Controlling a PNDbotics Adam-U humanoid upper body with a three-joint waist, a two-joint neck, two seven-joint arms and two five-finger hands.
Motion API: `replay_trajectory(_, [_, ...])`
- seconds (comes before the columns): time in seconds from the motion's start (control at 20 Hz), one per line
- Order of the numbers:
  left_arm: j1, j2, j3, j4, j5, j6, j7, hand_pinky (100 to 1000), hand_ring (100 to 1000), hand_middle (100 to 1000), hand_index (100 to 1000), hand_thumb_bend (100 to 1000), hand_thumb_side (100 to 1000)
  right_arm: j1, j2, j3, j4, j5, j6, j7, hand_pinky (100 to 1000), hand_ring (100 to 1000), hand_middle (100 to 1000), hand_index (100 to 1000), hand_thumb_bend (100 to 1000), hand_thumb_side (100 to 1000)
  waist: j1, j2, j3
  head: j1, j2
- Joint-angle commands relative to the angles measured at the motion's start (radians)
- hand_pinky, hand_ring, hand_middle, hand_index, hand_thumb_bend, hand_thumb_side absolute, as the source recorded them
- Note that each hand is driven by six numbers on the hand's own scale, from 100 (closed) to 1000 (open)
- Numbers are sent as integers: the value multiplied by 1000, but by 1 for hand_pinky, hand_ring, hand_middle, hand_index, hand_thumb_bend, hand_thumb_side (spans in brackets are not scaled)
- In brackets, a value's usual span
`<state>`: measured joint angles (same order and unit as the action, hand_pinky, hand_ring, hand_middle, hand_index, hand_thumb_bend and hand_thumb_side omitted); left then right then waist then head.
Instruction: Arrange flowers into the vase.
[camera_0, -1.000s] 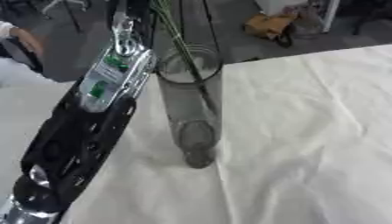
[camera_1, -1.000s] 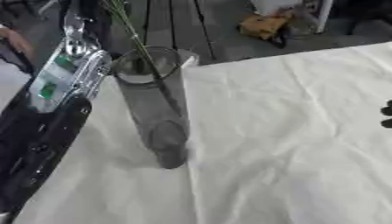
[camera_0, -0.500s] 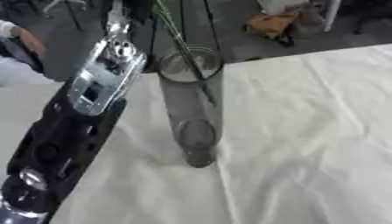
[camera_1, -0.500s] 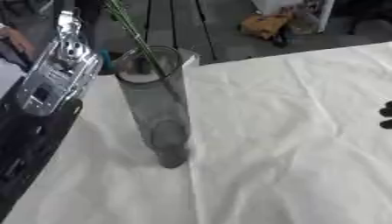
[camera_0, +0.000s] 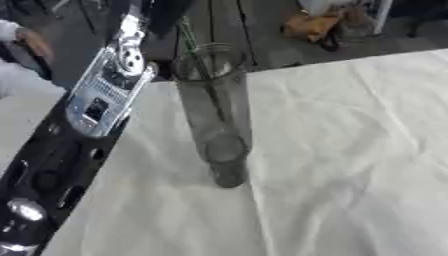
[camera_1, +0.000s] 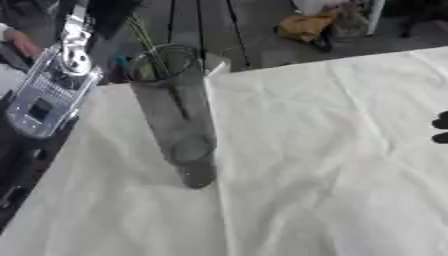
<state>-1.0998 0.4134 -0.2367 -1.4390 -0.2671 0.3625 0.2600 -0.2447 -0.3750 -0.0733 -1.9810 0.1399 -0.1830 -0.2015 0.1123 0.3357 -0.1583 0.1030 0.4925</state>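
One green stem (camera_0: 203, 75) is slanting down through the mouth of the tall clear vase (camera_0: 217, 120), which is standing upright on the white cloth covering the surface (camera_0: 350, 150). The stem's top is running out past the upper edge, so no bloom is showing. The left arm (camera_0: 79, 130) is reaching up along the left side toward the top of the view, and its hand is lying out of sight there, so I cannot tell whether the fingers are apart or clamped on the stem. Only a few dark fingertips of the right hand (camera_1: 440, 128) are peeking in at the right edge of the right eye view, too little to tell how they are set. The step in hand is probably lowering the flower. Doing it well likely means keeping the stem in line with the vase so it slides down without levering the rim, since so narrow a vase could tip, and releasing only once the stem's end is resting at the bottom.
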Motion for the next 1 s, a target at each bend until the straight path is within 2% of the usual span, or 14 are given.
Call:
replay_trajectory(0.05, [-15, 34, 0, -20, -43, 15, -63, 446, 513, 547, 544, 100, 737, -1, -17, -5, -19, 1, 2, 1, 574, 646, 609, 818, 100, 1000, 5, -31, 3, -3, 6])
replay_trajectory(0.2, [-15, 37, 3, -29, -64, 19, -113, 469, 533, 565, 592, 100, 756, -1, -17, -5, -19, 0, 3, 2, 574, 646, 609, 818, 100, 1000, 6, -32, 5, -3, 6])
replay_trajectory(0.35, [-17, 31, 12, -43, -57, 16, -147, 472, 534, 562, 601, 100, 776, -1, -16, -6, -19, 0, 6, 3, 574, 646, 608, 818, 100, 1000, 6, -32, 6, -3, 4])
replay_trajectory(0.7, [-23, 21, 16, -59, 5, 10, -153, 468, 531, 558, 601, 100, 782, 0, -14, -7, -19, 1, 8, 0, 573, 647, 608, 818, 100, 1000, 7, -32, 4, -2, -1])
replay_trajectory(1.0, [-21, 34, 11, -71, -15, 14, -164, 476, 541, 566, 612, 100, 783, 2, -14, -8, -19, 2, 12, 0, 573, 647, 607, 817, 100, 1000, 11, -35, 4, -6, 2])
